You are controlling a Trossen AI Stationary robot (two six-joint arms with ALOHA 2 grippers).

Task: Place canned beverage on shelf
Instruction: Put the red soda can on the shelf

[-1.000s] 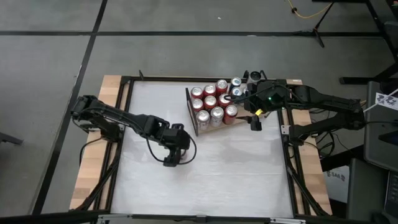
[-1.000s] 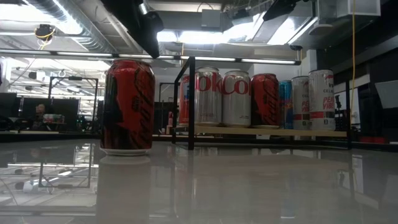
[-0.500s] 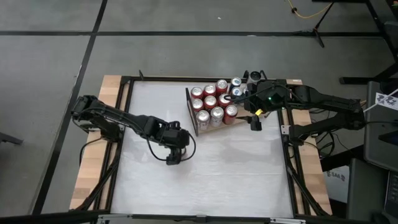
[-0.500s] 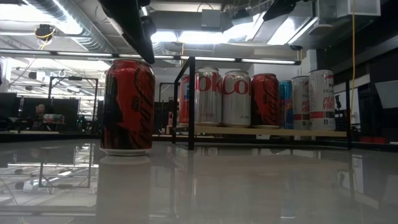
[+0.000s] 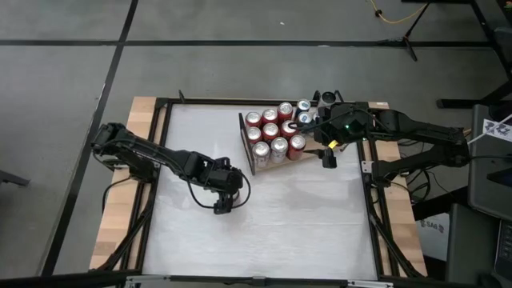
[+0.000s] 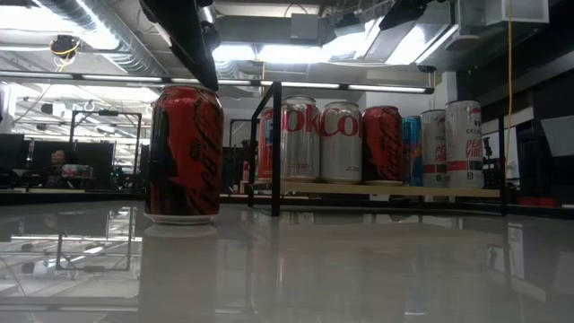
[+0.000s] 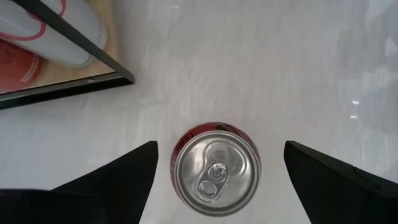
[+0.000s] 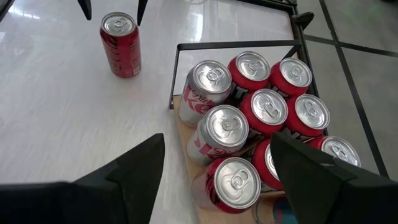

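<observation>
One lone red can (image 7: 217,168) stands upright on my glossy white desk (image 5: 272,224), directly under my left hand (image 5: 222,207), whose two dark wedge-shaped fingers (image 7: 118,177) stand apart on either side of it without touching. My left wrist camera looks straight down on its round silver lid and pull tab; the low camera instead gives me its curved red side and its reflection in the desk's shiny surface. Off to one side of this hand lies the shelf (image 7: 62,78), a flat light-brown wood-grain board edged by a thin black rail, packed with upright red and silver cans (image 8: 249,106). My right hand (image 5: 328,160) waits just beside the shelf, fingers parted and holding nothing. The low view shows taller slim cans (image 6: 464,144) at the shelf's far end.
</observation>
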